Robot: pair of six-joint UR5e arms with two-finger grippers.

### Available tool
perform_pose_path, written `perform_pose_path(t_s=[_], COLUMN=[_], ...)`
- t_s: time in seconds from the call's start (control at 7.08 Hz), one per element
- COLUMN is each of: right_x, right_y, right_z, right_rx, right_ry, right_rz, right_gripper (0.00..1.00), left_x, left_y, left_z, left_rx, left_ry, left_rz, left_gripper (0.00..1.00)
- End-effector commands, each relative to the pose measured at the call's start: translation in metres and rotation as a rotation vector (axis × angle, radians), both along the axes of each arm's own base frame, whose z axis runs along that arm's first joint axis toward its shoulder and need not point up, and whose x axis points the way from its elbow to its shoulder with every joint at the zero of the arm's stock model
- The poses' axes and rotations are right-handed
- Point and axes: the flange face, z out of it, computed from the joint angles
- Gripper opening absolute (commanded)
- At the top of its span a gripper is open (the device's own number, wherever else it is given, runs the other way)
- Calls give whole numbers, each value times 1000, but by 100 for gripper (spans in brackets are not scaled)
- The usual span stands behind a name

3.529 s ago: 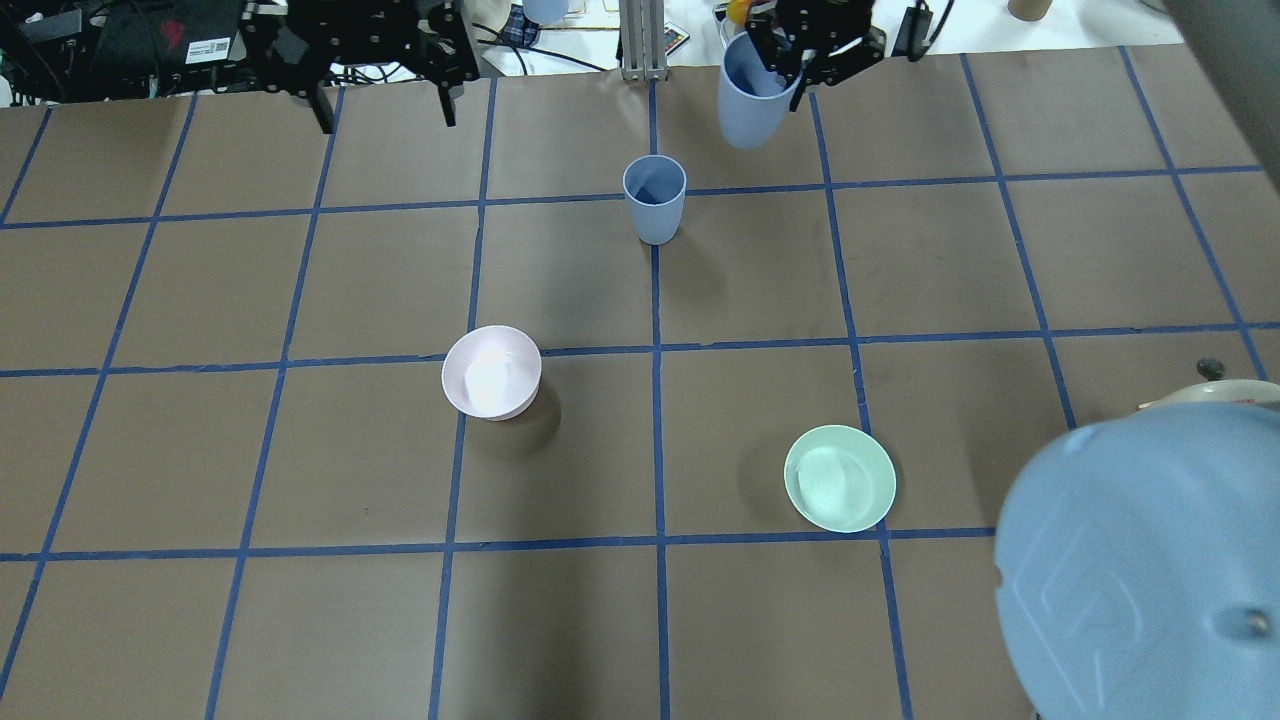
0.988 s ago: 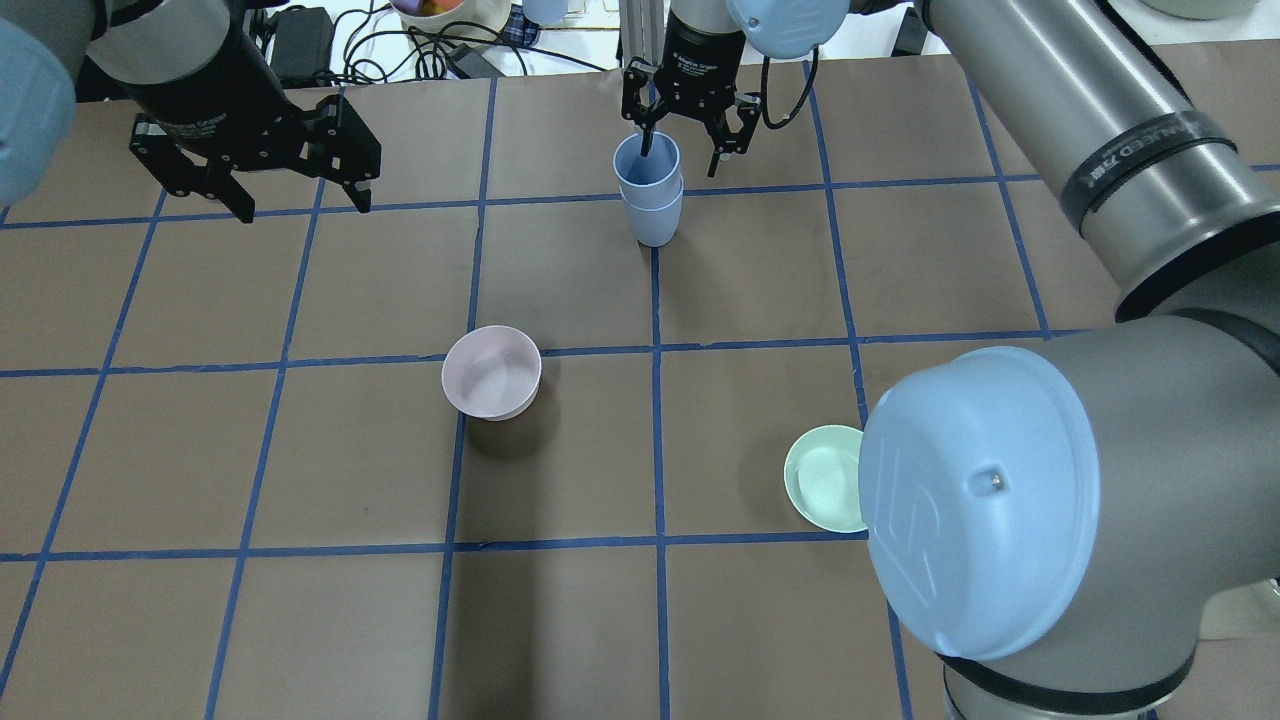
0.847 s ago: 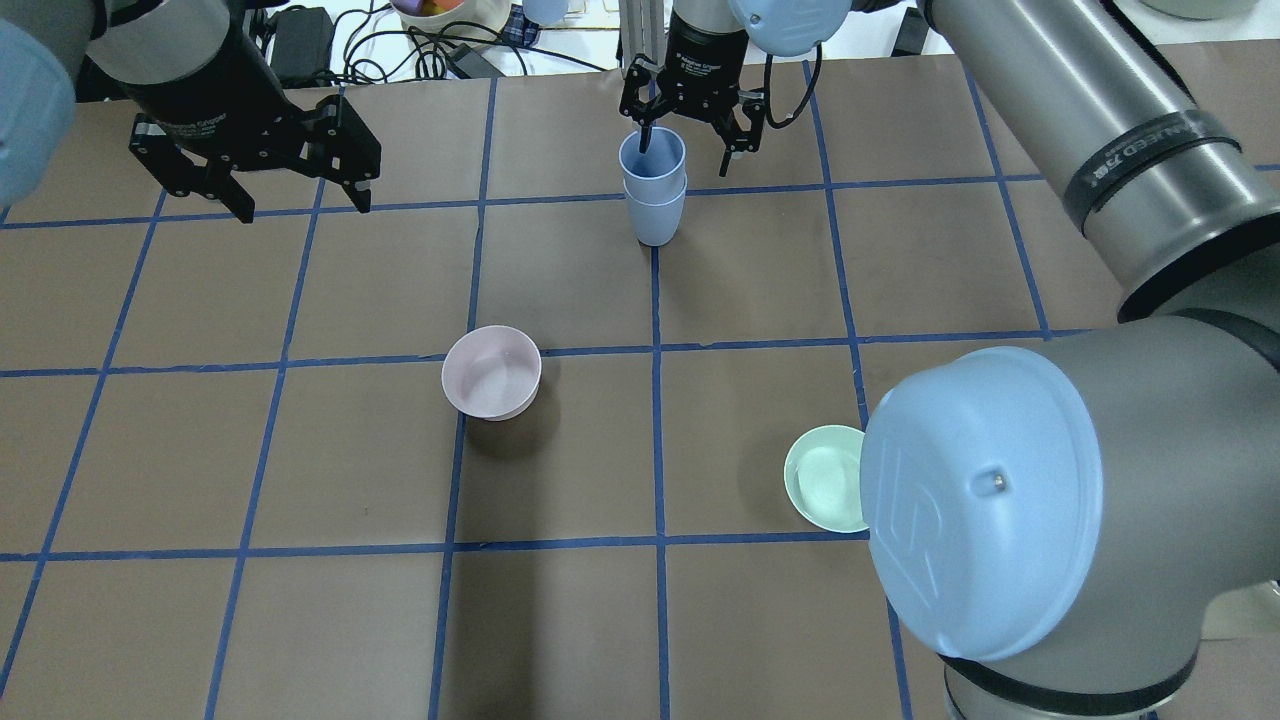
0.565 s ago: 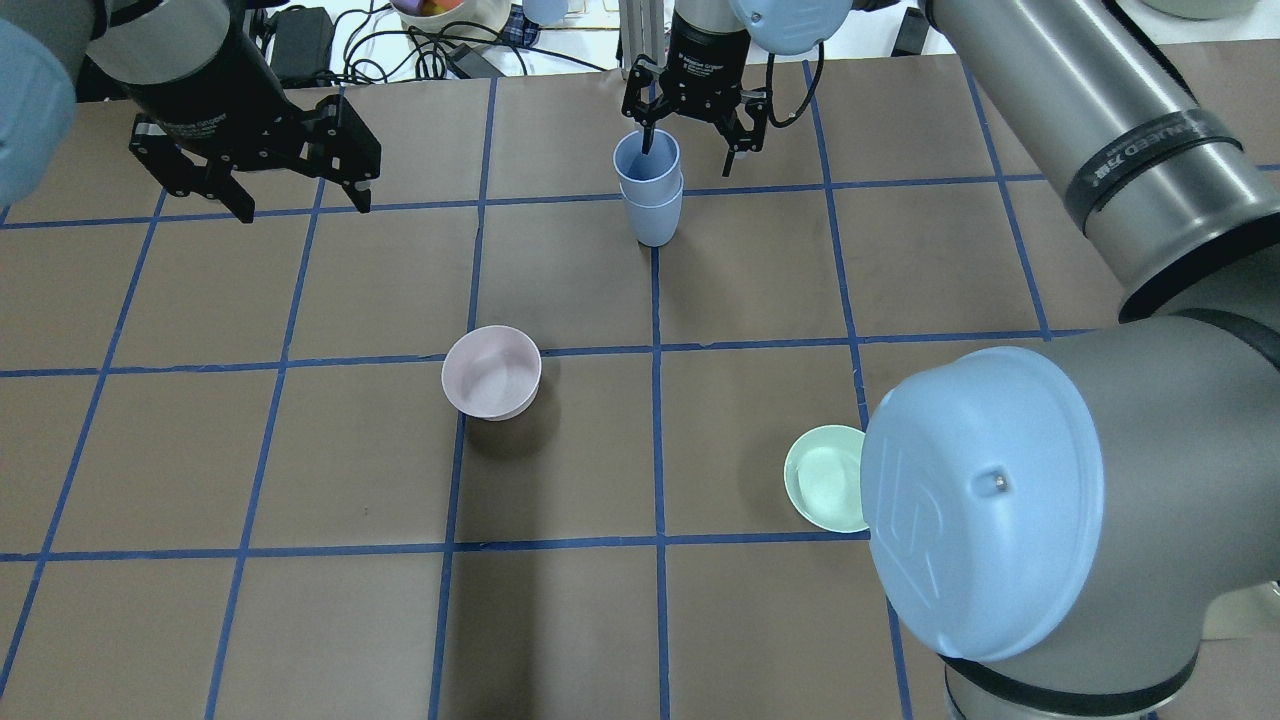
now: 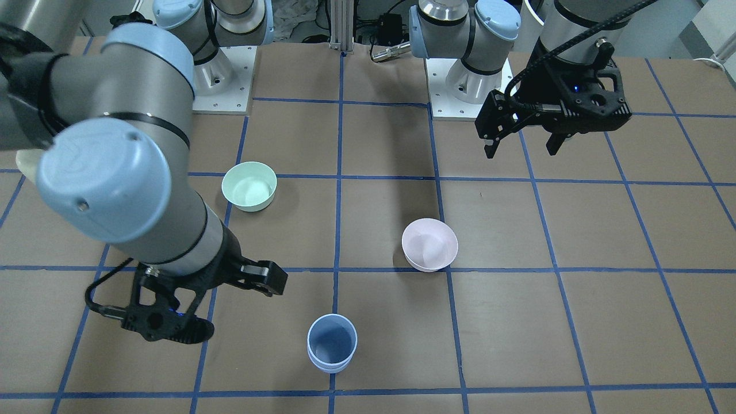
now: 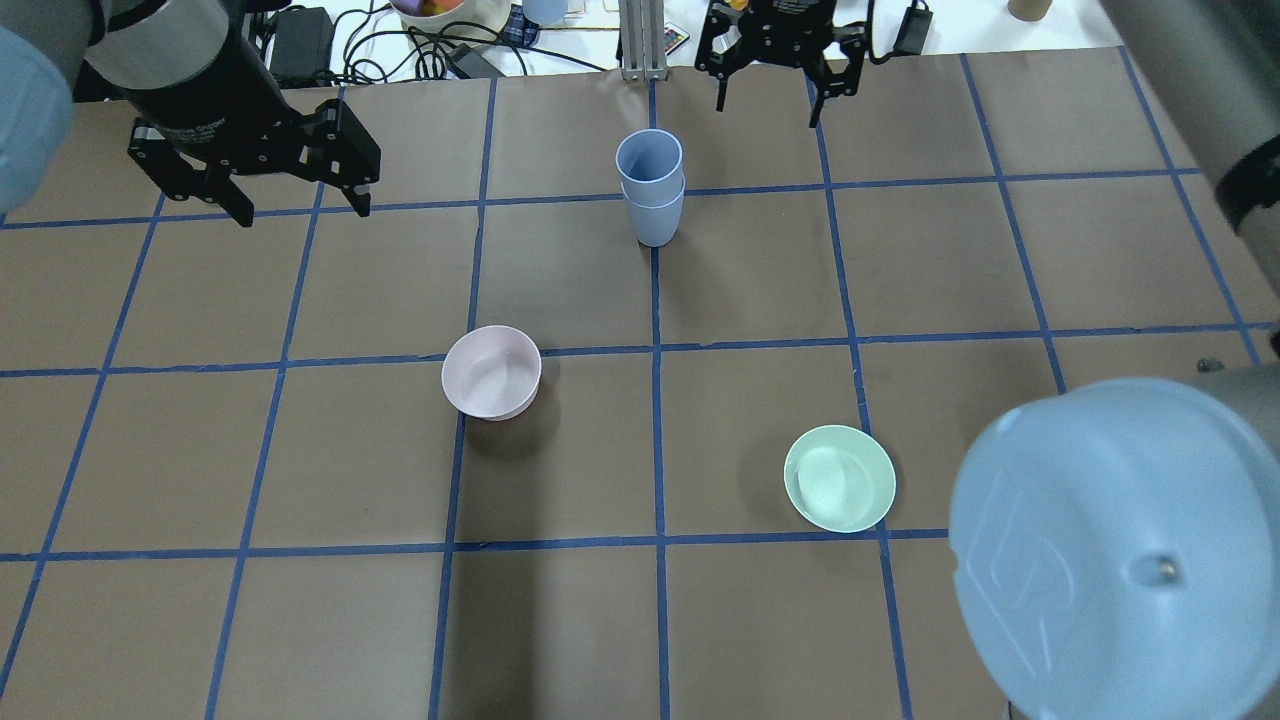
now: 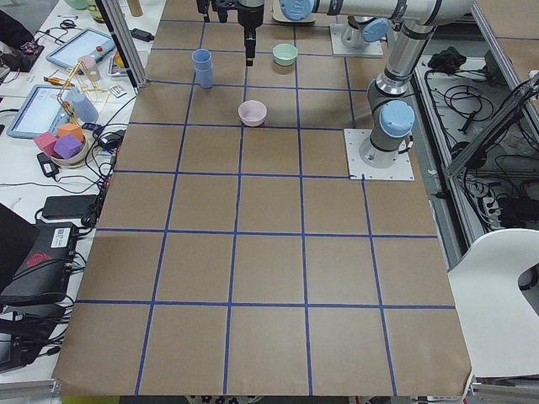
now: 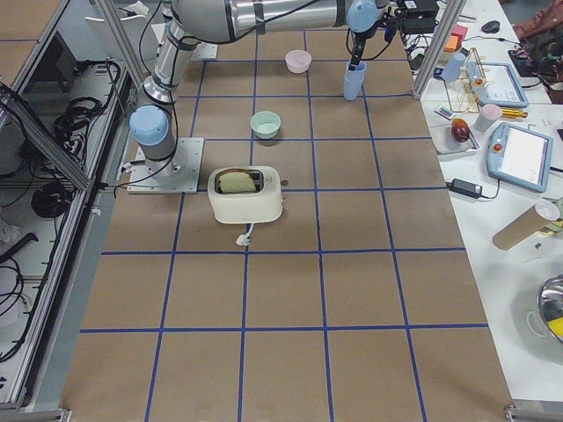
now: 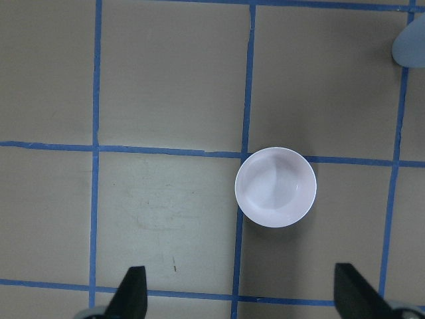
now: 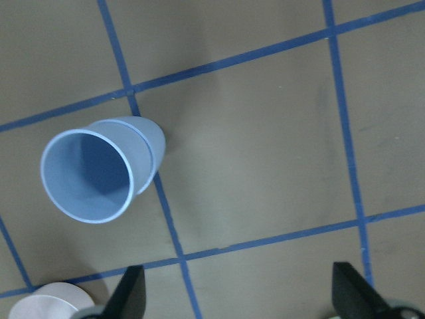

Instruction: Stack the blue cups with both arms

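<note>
1. The blue cups (image 6: 650,186) stand nested one inside the other at the far middle of the table (image 6: 300,450), on a blue tape line. The upper rim shows above the lower one.
2. The stacking looks done. As I judge it, what is left is a clean retreat: rise straight, jaws spread, with no sideways sweep near the rim, because a tall light stack would tip easily.
3. The right gripper (image 6: 768,100) hangs just beyond the stack to its right, pointing down, with jaws wide and nothing held.
4. The left gripper (image 6: 303,208) hovers well to the left, spread and empty. Its wrist camera looks down on the pink bowl (image 9: 275,187).
5. The mint bowl (image 6: 839,478) sits near right, well apart.
</note>
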Motion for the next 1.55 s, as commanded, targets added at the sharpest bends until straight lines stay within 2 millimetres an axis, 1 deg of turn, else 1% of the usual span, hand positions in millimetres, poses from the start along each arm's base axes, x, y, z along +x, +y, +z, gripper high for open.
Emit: perform_pose_path(t_s=[0.0, 0.14, 0.28, 0.42, 0.56, 0.71, 0.85, 1.13, 1.41], right_x=[-51, -55, -59, -64, -77, -83, -85, -82, -81], right_y=[48, 76, 108, 133, 147, 154, 152, 169, 184], right_z=[56, 66, 72, 65, 58, 60, 49, 40, 36], right_rx=[2, 1, 8, 28, 28, -11, -34, -20, -12], right_ry=[26, 33, 34, 31, 34, 31, 40, 37, 37], right_rz=[48, 71, 102, 134, 115, 102, 99, 88, 90], right_gripper=[100, 100, 100, 100, 100, 100, 100, 100, 100], left_x=[0, 0, 0, 0, 0, 0, 0, 0, 0], left_y=[1, 1, 1, 1, 1, 1, 1, 1, 1], left_z=[0, 0, 0, 0, 0, 0, 0, 0, 0], left_rx=[1, 1, 1, 1, 1, 1, 1, 1, 1], left_ry=[0, 0, 0, 0, 0, 0, 0, 0, 0], left_rz=[0, 0, 0, 0, 0, 0, 0, 0, 0], left_gripper=[100, 100, 100, 100, 100, 100, 100, 100, 100])
